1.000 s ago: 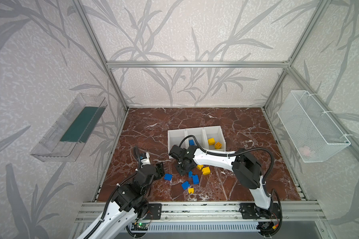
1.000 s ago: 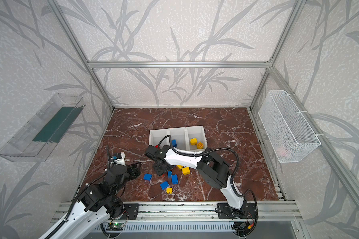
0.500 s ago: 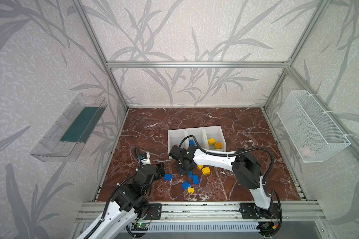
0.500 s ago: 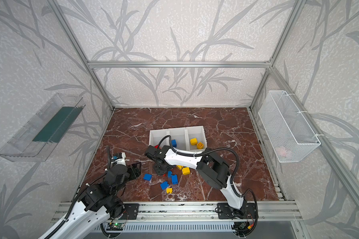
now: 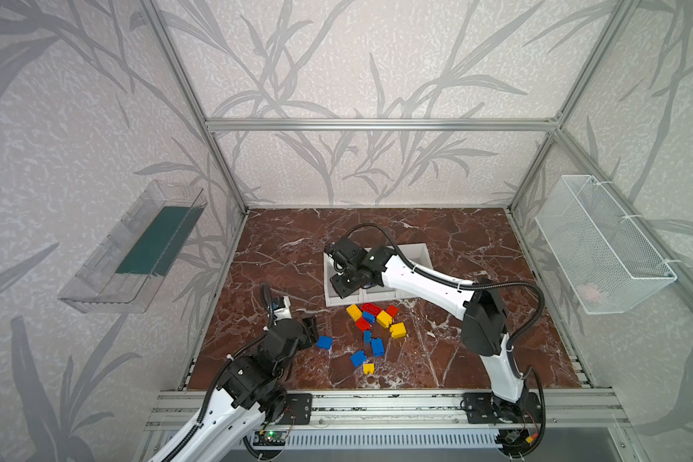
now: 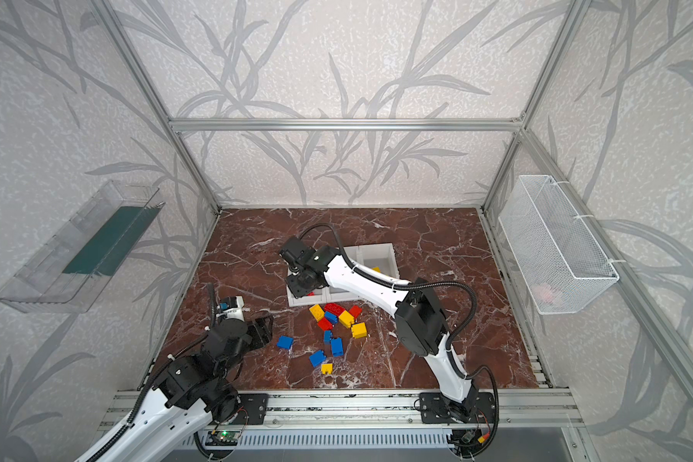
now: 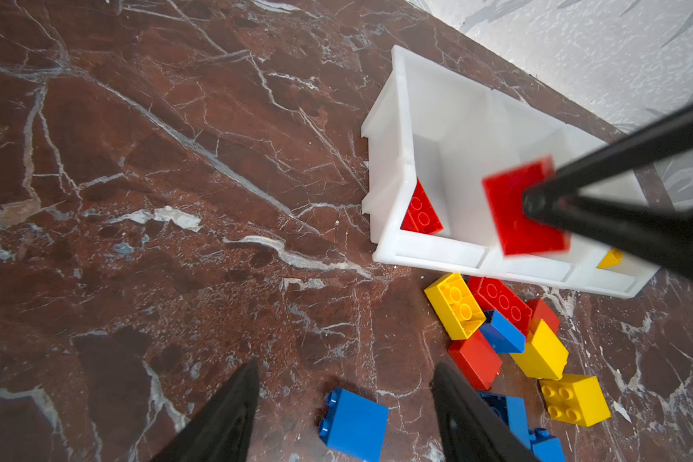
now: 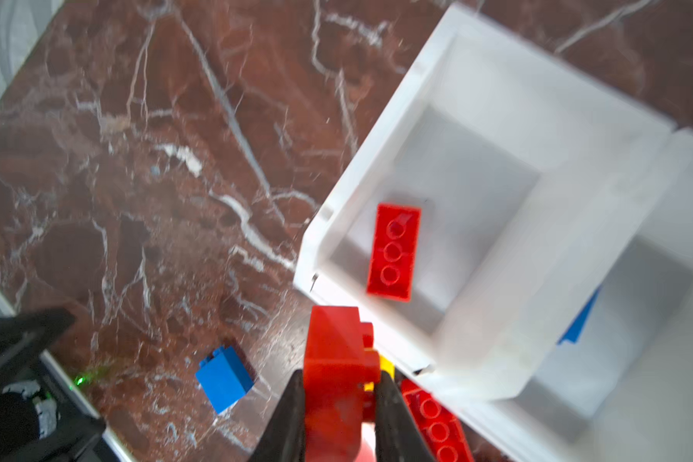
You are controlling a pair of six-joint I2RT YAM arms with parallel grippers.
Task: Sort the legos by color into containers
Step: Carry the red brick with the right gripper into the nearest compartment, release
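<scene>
Three joined white containers (image 5: 421, 256) (image 6: 385, 250) (image 7: 401, 120) (image 8: 417, 92) stand mid-floor. My right gripper (image 8: 339, 380) (image 5: 343, 286) (image 6: 299, 286) is shut on a red lego (image 8: 337, 352) (image 7: 513, 208), held over the front of the bins. One red lego (image 8: 395, 252) (image 7: 419, 212) lies in the left bin. A yellow one (image 6: 375, 270) shows in the right bin. Several red, blue and yellow legos (image 5: 377, 320) (image 6: 339, 318) lie in front. My left gripper (image 7: 345, 368) (image 5: 311, 326) is open, a lone blue lego (image 7: 355, 424) (image 5: 324, 342) just ahead of it.
A clear tray (image 5: 137, 248) hangs on the left wall and a white wire basket (image 5: 601, 248) on the right wall. An aluminium rail (image 5: 377, 404) runs along the front edge of the marble floor. A blue piece (image 8: 579, 324) shows in the middle bin.
My right gripper has shut on a red lego at the pile and lifted it back toward the bins. The left arm has not moved.
</scene>
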